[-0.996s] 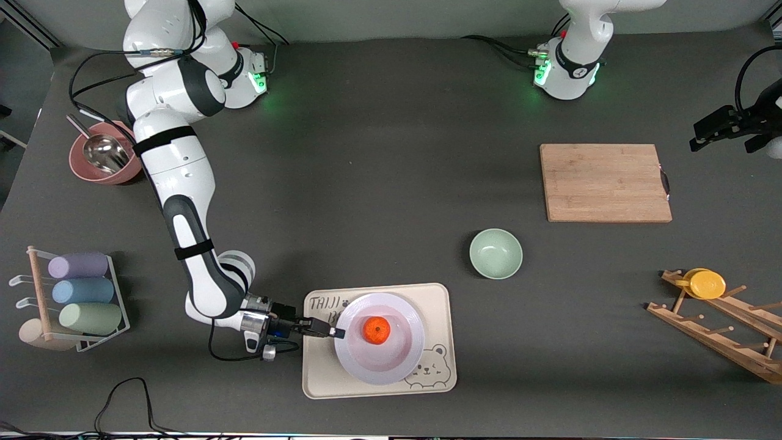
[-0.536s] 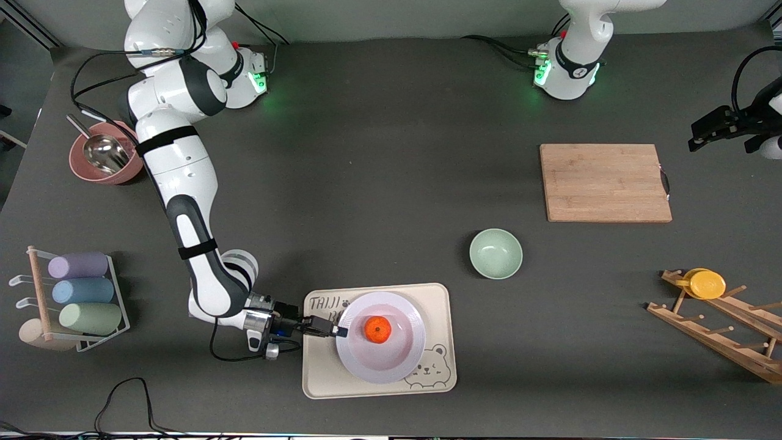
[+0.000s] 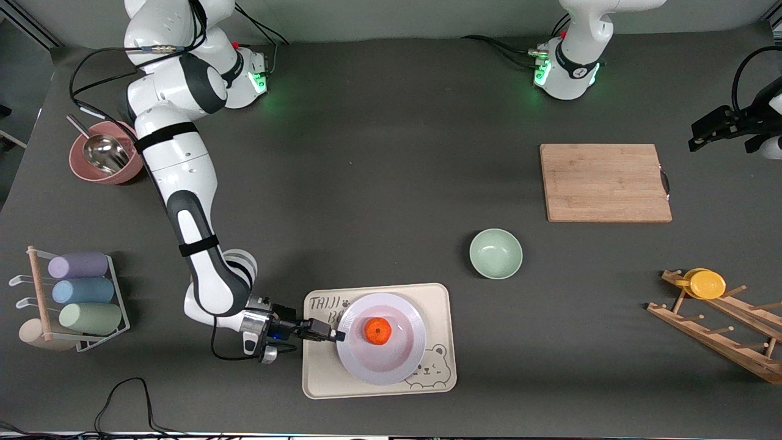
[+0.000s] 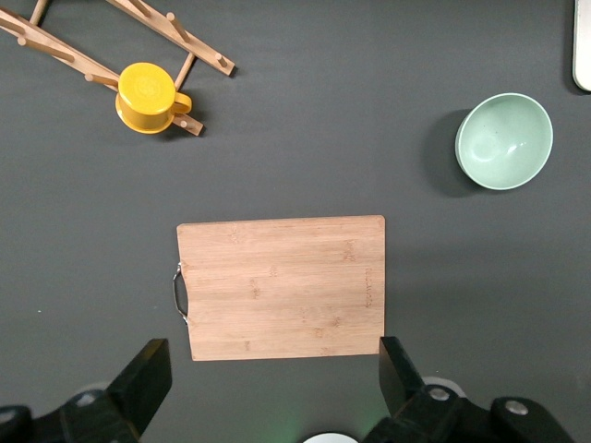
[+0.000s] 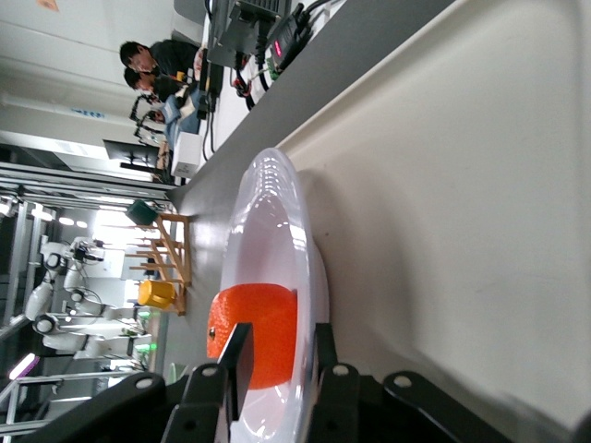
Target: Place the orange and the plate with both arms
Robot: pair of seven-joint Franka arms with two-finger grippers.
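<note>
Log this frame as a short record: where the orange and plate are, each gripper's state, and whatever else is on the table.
orange: in the plate
plate: on the bear-print tray
right gripper: at the plate's rim toward the right arm's end, fingers either side of the rim, loosened
left gripper: open, empty, over the cutting board, waiting
other items: mint bowl, yellow cup on wooden rack
</note>
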